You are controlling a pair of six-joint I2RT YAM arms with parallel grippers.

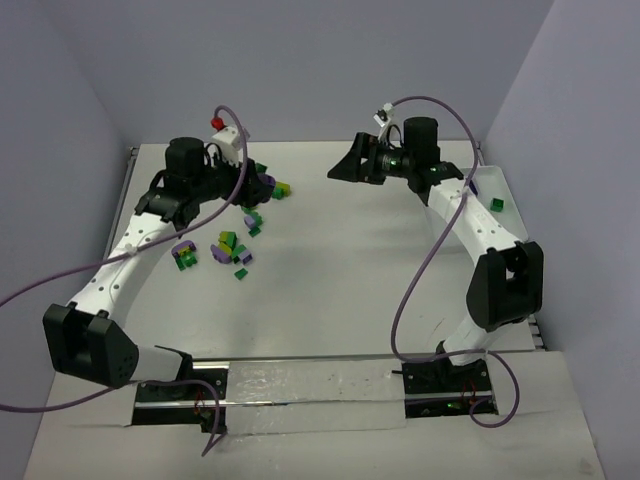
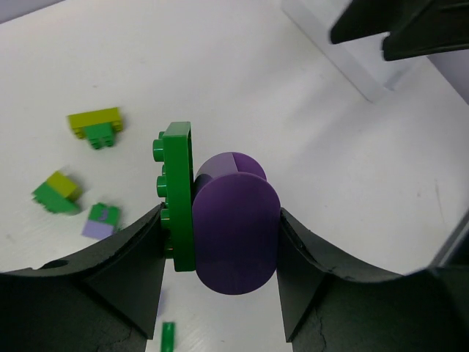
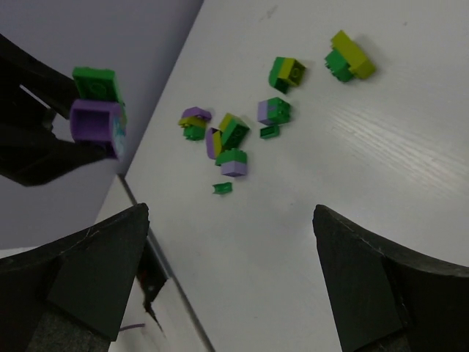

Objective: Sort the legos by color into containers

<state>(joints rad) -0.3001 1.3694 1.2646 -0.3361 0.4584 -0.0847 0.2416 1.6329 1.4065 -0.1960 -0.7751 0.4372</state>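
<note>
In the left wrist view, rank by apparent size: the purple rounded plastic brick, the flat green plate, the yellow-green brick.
1. purple rounded brick
2. flat green plate
3. yellow-green brick
The first two sit nearest the camera, so their true sizes stay unsure.

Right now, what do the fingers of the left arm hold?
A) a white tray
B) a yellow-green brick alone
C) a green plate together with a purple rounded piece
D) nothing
C: in the left wrist view the left fingers press from both sides on a green plate set against a purple rounded piece.
</note>
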